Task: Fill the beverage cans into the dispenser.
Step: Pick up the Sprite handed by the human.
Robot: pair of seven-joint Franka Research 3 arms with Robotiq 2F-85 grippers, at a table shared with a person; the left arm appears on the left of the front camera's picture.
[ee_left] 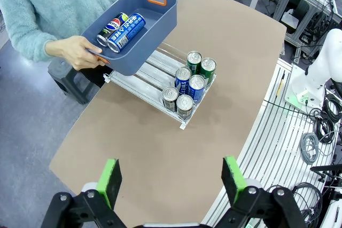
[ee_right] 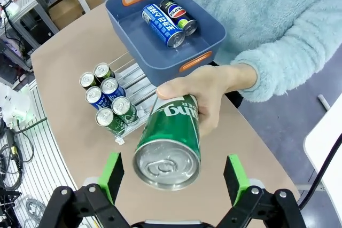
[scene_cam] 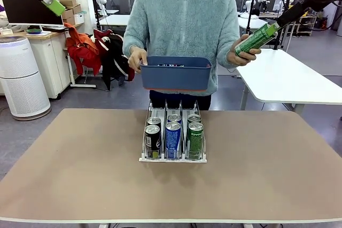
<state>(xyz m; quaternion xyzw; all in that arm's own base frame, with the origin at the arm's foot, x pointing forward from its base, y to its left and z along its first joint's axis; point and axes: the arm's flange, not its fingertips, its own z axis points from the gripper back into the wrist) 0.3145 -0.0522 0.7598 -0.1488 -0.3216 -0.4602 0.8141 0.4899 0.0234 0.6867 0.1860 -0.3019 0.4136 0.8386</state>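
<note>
You are partway through. Six cans (ee_right: pixel 109 99) already stand in the dispenser (ee_right: pixel 138 81), two to a lane, all packed at one end. The rest of each lane behind them is bare. From your right claw (ee_right: pixel 173 170) the dispenser lies down on the table (ee_right: pixel 69 52), well beyond the fingertips and off toward the left-hand pad as that wrist camera sees it.

The right claw is wide open and has hold of nothing. A green can (ee_right: pixel 172 132) is held out to it by the person's hand (ee_right: pixel 208 92), silver top toward the camera, sitting in the gap between the two pads. There is daylight on either side, so I judge it offered but not yet taken.

Your left claw (ee_left: pixel 172 177) is also fully spread and empty. It hangs high above the table with the dispenser far ahead of its fingertips.

Two more cans (ee_right: pixel 170 20), one blue and one black, lie on their sides in the dark blue bin (ee_right: pixel 179 60). The person's other hand (ee_left: pixel 75 52) holds that bin up, past the right claw's fingertips and over the dispenser's bare end.

So at least three cans are left to load: the green one at your pads, then the pair in the bin. The bare stretch of the lanes looks long enough for them.
</note>
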